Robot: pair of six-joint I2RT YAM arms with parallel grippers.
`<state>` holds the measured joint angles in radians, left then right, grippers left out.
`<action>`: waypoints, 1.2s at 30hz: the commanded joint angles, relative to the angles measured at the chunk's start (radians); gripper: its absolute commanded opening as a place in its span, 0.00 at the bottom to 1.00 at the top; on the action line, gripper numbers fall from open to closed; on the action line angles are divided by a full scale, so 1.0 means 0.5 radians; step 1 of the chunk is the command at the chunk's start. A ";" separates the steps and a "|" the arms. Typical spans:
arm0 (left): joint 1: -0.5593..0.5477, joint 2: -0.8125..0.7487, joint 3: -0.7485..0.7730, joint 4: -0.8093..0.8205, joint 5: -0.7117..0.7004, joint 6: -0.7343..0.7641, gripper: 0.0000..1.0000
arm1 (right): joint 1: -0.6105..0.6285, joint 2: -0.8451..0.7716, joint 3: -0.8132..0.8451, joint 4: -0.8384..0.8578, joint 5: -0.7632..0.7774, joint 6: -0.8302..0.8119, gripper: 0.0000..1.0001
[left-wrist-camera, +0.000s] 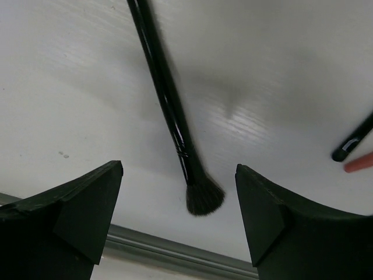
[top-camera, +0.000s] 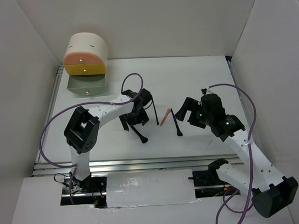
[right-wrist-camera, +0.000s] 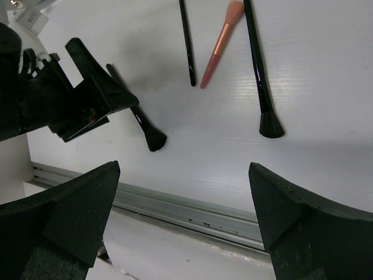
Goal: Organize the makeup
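Hanging low over the white tabletop (top-camera: 197, 81), the left jaws stand wide apart. Their dark fingers (left-wrist-camera: 76, 216) frame a black brush (left-wrist-camera: 166, 87) that lies flat between them in the left wrist view, bristle head toward the camera and handle running away, with neither finger touching it so far as can be seen. In the top view this brush pokes out from under the left arm (top-camera: 110, 111), its head toward the near edge. To its right, around the middle of the tabletop, three more pieces of makeup lie close together without touching: a thin black stick (top-camera: 154, 109), a coral brush (top-camera: 166, 116) slanted just beside it, and a second black brush (top-camera: 176, 123) with its bristles nearest the arms. The right jaws are likewise spread wide and hold nothing; past the right fingers (right-wrist-camera: 70, 210) the right wrist view takes in all four pieces. A metal rail (right-wrist-camera: 192, 213) runs along the near edge. At the far left corner stands a round cream-and-orange drawer box (top-camera: 86, 53) with its lowest, grey-green drawer (top-camera: 87, 84) pulled open — well apart from the makeup.
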<state>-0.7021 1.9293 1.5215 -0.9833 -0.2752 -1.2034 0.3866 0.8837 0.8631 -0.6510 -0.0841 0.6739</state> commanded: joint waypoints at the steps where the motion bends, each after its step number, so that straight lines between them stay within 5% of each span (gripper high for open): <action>1: 0.005 0.032 -0.134 0.128 0.007 -0.057 0.91 | 0.012 -0.025 -0.014 0.019 -0.043 -0.062 1.00; 7: 0.017 0.127 -0.181 0.239 0.001 -0.063 0.77 | 0.012 0.043 0.019 0.047 -0.108 -0.068 1.00; 11: 0.036 0.105 -0.337 0.322 0.047 -0.094 0.46 | 0.009 0.058 0.035 0.066 -0.108 -0.047 1.00; 17: 0.103 -0.011 -0.598 0.503 0.093 -0.103 0.28 | 0.006 0.058 -0.017 0.096 -0.145 0.008 1.00; 22: 0.113 -0.146 -0.475 0.430 0.005 -0.008 0.01 | 0.006 0.043 -0.027 0.099 -0.145 0.030 1.00; 29: 0.210 -0.710 -0.325 0.577 -0.140 0.069 0.00 | 0.006 0.083 0.007 0.093 -0.117 0.011 1.00; 36: 0.765 -1.045 -0.404 0.972 -0.039 -0.160 0.02 | 0.003 0.113 0.038 0.118 -0.148 0.011 1.00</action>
<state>-0.4225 1.4410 1.3651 -0.5957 -0.2913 -1.2114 0.3866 0.9390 0.8562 -0.6350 -0.1478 0.6827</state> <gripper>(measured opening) 0.300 0.999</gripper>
